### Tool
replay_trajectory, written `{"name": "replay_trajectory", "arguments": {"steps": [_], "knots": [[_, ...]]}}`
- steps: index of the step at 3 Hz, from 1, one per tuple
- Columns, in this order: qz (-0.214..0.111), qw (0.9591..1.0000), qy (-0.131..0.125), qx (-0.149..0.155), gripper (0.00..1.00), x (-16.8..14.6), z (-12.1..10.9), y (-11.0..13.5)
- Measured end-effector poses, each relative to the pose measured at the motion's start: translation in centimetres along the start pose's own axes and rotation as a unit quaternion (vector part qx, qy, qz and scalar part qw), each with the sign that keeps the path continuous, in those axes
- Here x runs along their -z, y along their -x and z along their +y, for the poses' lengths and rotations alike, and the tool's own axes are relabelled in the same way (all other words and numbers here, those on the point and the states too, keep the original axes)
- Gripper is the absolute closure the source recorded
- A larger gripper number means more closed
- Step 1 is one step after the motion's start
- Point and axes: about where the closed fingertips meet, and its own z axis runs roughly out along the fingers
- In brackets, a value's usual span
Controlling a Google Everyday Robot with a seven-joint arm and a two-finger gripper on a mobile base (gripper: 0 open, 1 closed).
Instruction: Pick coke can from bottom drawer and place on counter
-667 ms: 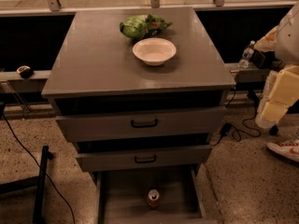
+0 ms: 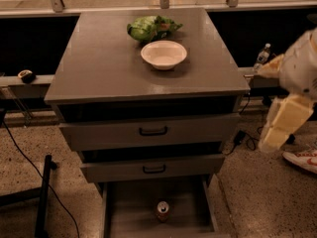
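- The counter [image 2: 99,68] is the grey top of the cabinet. Its near edge and both near corners are bare.
- The bottom drawer [image 2: 131,214] is pulled out towards the camera, further than the two above it, so its flat floor shows.
- The top drawer [image 2: 198,130] and the middle drawer [image 2: 193,165], each with a black handle, are both slightly out.
- The gripper [image 2: 271,139], at the end of the pale arm, hangs off the counter's right edge. It is higher than the counter top and well apart from the drawers; whether it is apart or together cannot be told.
- A white bowl [image 2: 164,54] sits near the middle of the counter, towards the far edge.
- A green leafy bundle [image 2: 151,28] lies just behind the bowl, near the far edge.
- A white shoe [image 2: 303,159] is on the floor at the right.
- The coke can [image 2: 162,210] stands upright in the middle of the bottom drawer's floor, clear of both side walls.
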Motion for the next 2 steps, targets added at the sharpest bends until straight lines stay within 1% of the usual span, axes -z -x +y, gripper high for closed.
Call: {"name": "replay_trajectory", "arguments": {"steps": [1, 2], "knots": [[-0.056, 0.9981, 0.025, -0.012, 0.00, -6.5, 2.6, -0.9], [-0.044, 0.9981, 0.044, 0.003, 0.00, -11.1, 4.4, -1.5]]}}
